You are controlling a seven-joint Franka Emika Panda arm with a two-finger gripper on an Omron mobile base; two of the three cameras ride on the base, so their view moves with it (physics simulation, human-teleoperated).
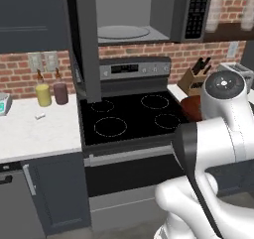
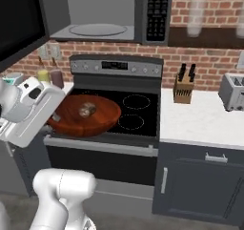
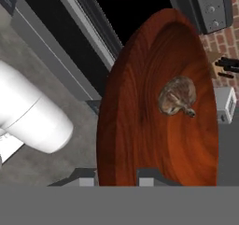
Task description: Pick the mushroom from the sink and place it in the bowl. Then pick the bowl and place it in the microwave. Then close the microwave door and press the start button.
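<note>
The microwave (image 2: 102,14) hangs open above the stove (image 2: 124,109), its door (image 2: 21,24) swung out to the left. Below it and just in front of the stove's front edge, the bowl (image 2: 86,114) rides in the gripper (image 3: 116,179), whose fingers are clamped on its near rim. The mushroom (image 2: 86,110) (light, free to roll) sits near the bowl's middle; the bowl looks rigid and glossy, probably slick, so I judge a level rim grip safest.
</note>
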